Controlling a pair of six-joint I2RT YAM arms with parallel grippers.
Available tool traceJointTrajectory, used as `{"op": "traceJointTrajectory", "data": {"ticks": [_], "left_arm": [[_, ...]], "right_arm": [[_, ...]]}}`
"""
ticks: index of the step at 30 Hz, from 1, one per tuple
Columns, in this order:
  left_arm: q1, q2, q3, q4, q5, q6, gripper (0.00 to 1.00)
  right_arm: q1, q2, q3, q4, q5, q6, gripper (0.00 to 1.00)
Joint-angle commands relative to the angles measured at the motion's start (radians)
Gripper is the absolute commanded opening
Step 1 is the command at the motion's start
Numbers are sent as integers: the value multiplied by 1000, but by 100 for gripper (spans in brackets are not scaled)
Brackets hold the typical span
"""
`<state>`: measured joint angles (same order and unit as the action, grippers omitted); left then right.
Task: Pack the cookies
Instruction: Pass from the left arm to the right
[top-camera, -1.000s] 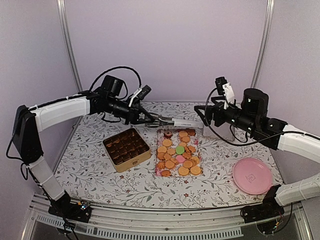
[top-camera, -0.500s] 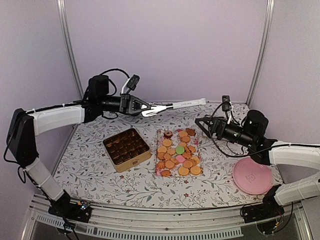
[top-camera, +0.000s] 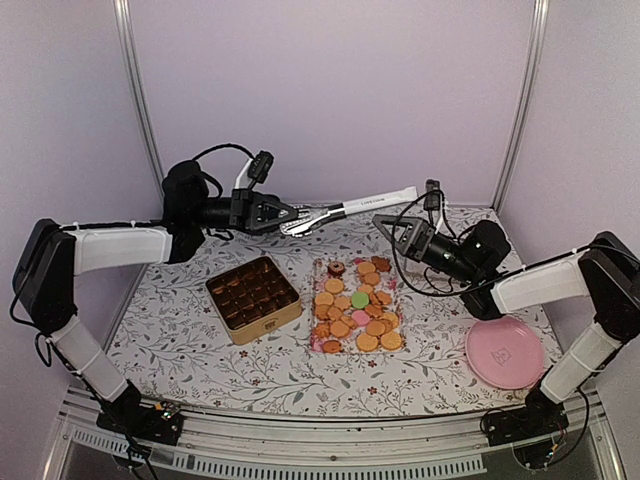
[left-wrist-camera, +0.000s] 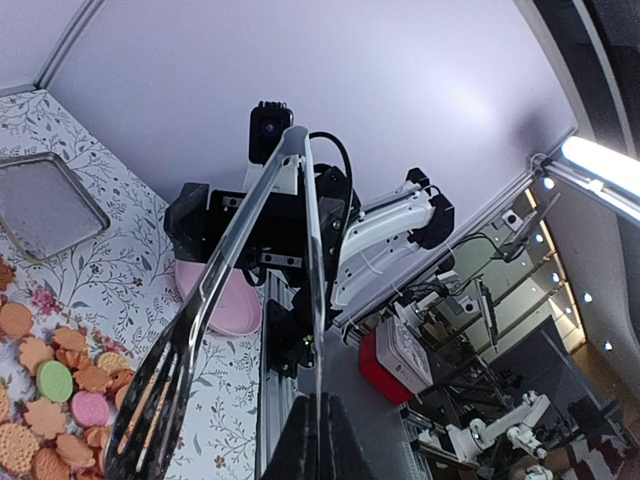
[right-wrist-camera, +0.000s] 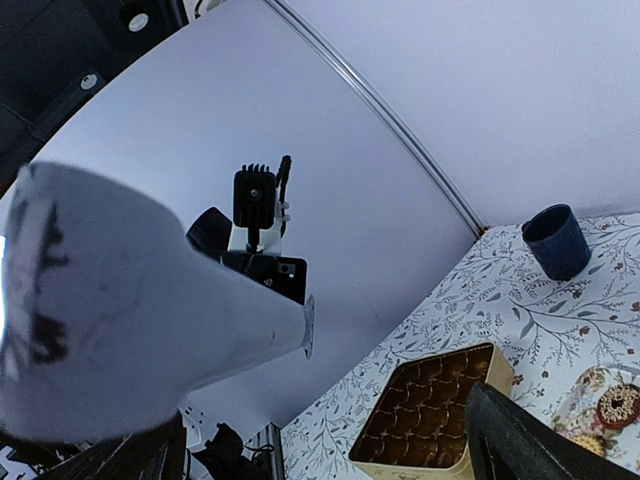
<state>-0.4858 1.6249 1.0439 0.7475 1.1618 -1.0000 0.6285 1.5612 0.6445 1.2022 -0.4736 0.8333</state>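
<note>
Your left end effector (top-camera: 290, 213) is clamped on the tongs (top-camera: 350, 207) by the scoop end, and the right end effector (top-camera: 392, 233) is gaping near their handle. The cookies (top-camera: 357, 305) lie mid-worktop (top-camera: 200, 350) beside the tin (top-camera: 253, 293). You'll probably want to regrip before you dip down.

Before me, the small flat round cookies (top-camera: 355, 305) lie crowded in one long patch at the middle of the flowered table (top-camera: 180, 330), at 3 o'clock from the gold square tin (top-camera: 254, 298). Most are golden-orange, touching or overlapping. A green cookie (top-camera: 360, 299) sits mid-patch, with a pink cookie (top-camera: 360, 317) touching it at 6 o'clock. A dark brown cookie (top-camera: 337, 269) lies at the patch's 11 o'clock corner.
</note>
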Motion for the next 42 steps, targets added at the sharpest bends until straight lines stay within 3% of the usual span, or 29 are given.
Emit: {"op": "traceJointTrajectory", "data": {"ticks": [1,10,15,25,36,42], "left_arm": [[6,-26,-22,52,-18,1,0],[4,-20,-22,18,-34,37,0],[3,-28,-23,1,-31,60,0],[3,-37,-22,-46,-28,112,0],[3,-51,-30,-38,-5,109,0],[10,-64,-38,-48,21,125,0]], "right_arm": [[20,58,67,175,-26,64,99],[87,144,111,255,-19,62,97],[111,184,113,309,50,89,88],[142,239,184,262,210,89,73],[131,267,161,348,229,131,66],[81,286,136,465,118,215,65]]}}
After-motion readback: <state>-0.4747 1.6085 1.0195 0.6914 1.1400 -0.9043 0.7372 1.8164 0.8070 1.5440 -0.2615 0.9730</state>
